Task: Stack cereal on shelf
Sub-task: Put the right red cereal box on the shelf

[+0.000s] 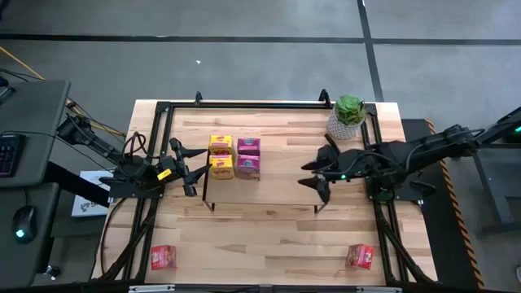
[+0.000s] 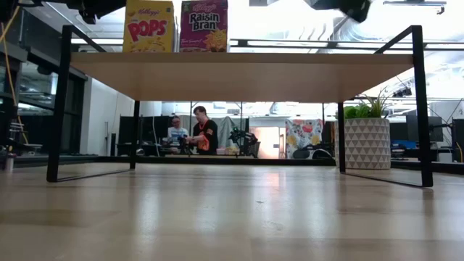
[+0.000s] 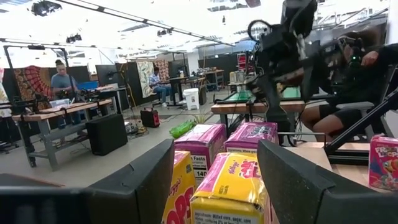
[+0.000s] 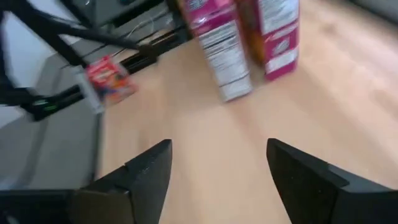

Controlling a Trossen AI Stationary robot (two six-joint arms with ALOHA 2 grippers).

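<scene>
The shelf, a low light-wood rack on black wire legs, stands mid-table. Four cereal boxes stand on its left part: two yellow and two magenta-pink; the low view shows a yellow one and a pink one on the shelf top. Two red boxes rest on the table near its front edge, one left and one right. My left gripper is open just left of the yellow boxes. My right gripper is open above the shelf's right part, the pink boxes ahead of it.
A potted green plant in a patterned white pot stands at the table's far right corner, beside the shelf's right end. Bare tabletop lies between the two red boxes. People sit at desks in the room beyond the table.
</scene>
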